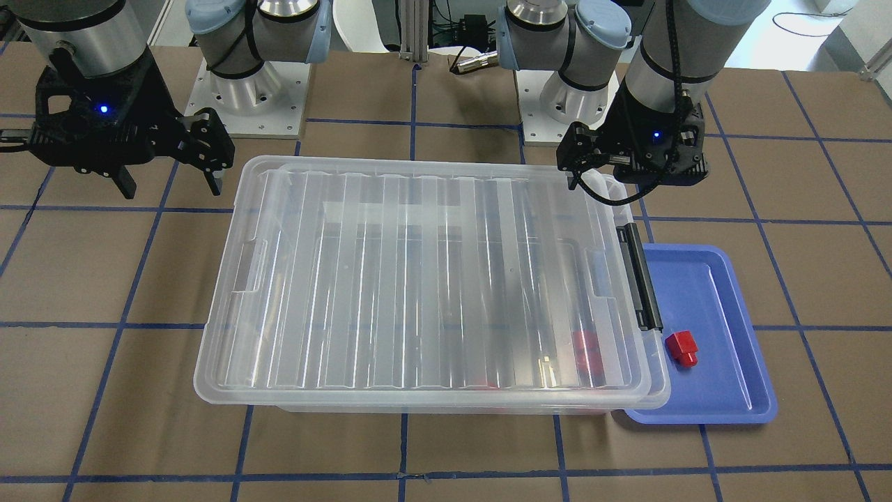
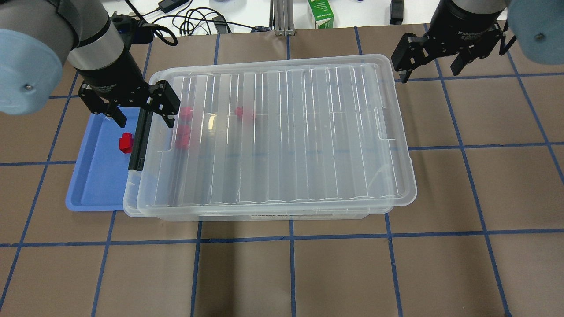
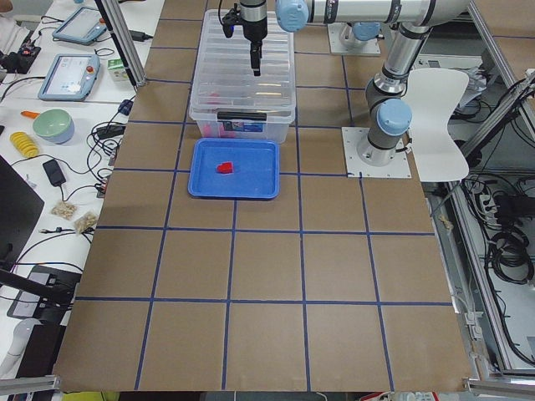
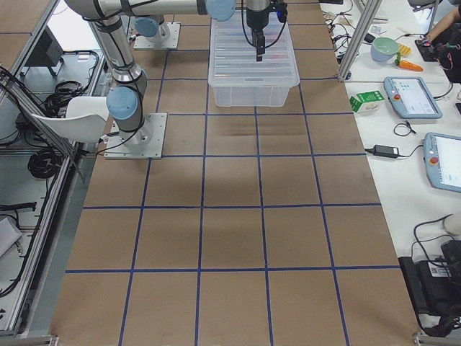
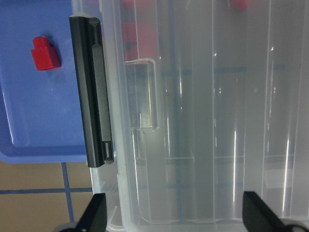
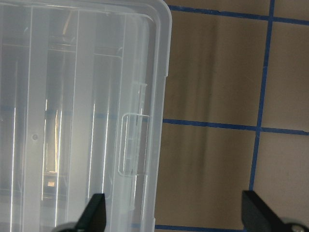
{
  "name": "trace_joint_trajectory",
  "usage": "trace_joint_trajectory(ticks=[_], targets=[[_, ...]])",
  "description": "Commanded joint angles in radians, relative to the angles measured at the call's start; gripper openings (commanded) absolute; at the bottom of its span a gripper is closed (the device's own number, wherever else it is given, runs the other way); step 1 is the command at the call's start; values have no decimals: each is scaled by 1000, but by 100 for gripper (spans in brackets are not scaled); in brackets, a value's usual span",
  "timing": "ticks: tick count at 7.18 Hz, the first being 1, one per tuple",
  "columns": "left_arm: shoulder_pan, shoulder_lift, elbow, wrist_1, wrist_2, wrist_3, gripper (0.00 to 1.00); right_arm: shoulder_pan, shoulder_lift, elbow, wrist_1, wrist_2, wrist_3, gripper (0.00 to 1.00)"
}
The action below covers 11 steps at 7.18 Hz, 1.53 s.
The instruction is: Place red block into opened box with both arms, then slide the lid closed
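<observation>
Lid [image 2: 282, 132] covers the box [image 2: 129, 204]; left gripper [image 2: 143, 122] hangs wide over its clip end, right gripper [image 2: 429, 75] wide past the other.

Bright, even light from above; white glare streaks line the lid [image 2: 273, 136]. Shadows on the surface [image 2: 308, 273] are soft and faint.

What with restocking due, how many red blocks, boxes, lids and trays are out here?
Clear box: 1
Clear lid: 1
Blue tray: 1
Red blocks: 4, three blurred under the lid
Total: 7
</observation>
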Motion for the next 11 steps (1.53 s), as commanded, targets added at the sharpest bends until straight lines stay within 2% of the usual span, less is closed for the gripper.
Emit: trace_joint_trajectory(ticks=[1, 4, 5, 8, 9, 11], targets=[[0, 0, 1, 2, 1, 0, 100, -5, -1, -1, 2, -2, 0, 100], [6, 0, 1, 16, -2, 0, 100, -1, 32, 31, -17, 14, 17, 100], [8, -1, 1, 18, -2, 0, 100, -1, 63, 83, -47, 15, 17, 100], [15, -14, 5, 22, 10, 14, 100, -1, 88, 299, -361, 2, 2, 100], [50, -26, 2, 24, 10, 14, 100, -2, 88, 309, -389, 6, 2, 100], [205, -50, 1, 31, 3, 40, 100, -2, 88, 319, -394, 3, -3, 100]])
